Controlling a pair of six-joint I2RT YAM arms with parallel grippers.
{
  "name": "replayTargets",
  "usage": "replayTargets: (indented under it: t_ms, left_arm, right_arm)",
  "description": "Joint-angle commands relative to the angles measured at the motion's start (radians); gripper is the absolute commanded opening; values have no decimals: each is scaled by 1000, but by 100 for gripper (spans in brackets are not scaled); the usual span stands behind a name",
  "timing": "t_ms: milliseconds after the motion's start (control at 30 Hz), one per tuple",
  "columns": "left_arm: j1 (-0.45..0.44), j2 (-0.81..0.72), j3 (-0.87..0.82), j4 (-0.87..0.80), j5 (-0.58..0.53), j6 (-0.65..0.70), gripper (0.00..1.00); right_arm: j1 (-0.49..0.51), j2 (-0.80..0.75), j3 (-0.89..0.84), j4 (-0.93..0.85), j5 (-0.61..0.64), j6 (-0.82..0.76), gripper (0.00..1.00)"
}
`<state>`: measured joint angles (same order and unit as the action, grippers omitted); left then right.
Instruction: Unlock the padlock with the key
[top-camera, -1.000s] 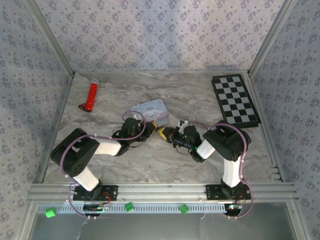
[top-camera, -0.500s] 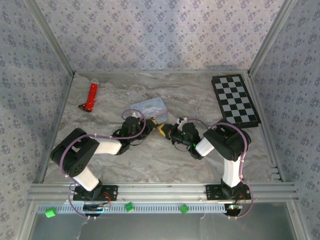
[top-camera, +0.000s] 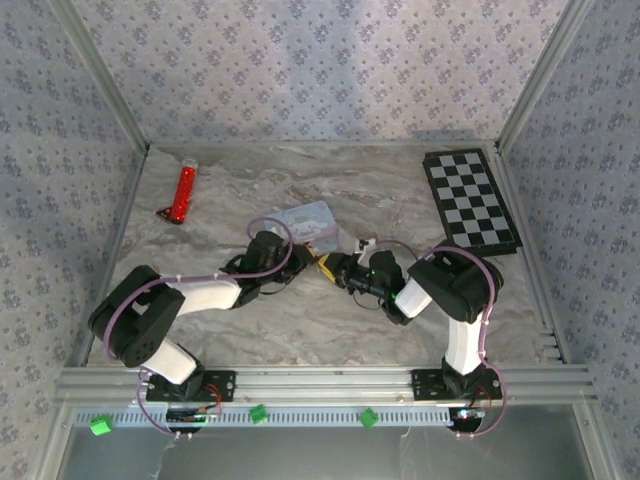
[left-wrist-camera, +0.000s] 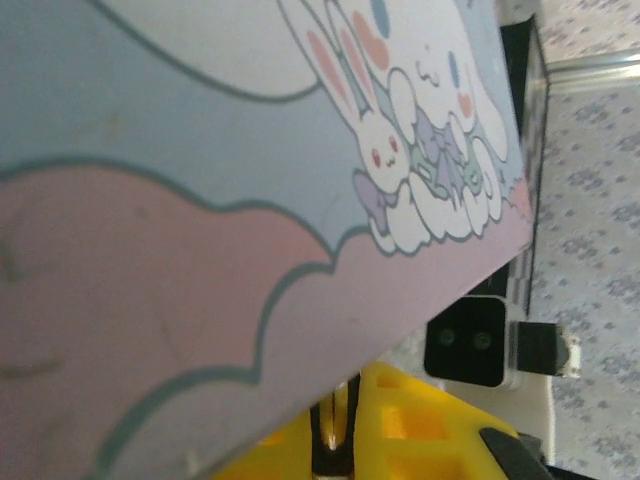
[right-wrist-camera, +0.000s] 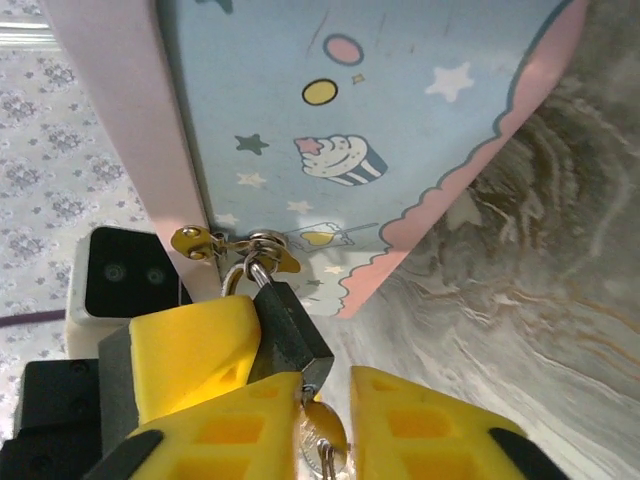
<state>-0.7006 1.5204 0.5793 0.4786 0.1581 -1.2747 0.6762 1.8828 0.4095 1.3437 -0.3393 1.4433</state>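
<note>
Padlock (right-wrist-camera: 290, 325) hangs from tin (right-wrist-camera: 400, 100) hasp (right-wrist-camera: 200, 242), touching one finger (right-wrist-camera: 190, 350) of right jaws, narrowly parted; key (right-wrist-camera: 320, 432) between them, grip unclear. Left jaws shut on padlock beside tin.

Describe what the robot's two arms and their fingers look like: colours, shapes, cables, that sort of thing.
The left arm and right arm match. Both have chunky black joints, smooth white link covers and a thin purple cable looping alongside, and their black bases are bolted to a silvery rail. The fingers are bright yellow blocks with square recesses, set on black mounts.
</note>
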Motion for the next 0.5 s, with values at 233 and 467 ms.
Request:
replayTargets:
  t_ms: [233,467]
  left_arm:
    - [34,-86,16,-127,23,48,4]
    - [50,-143,10,-210,8,68,4]
  right_arm:
    - [-37,-106,-93,-50,-76,-232,31]
    - [-18,-408,-2,-702,-36,-689,28]
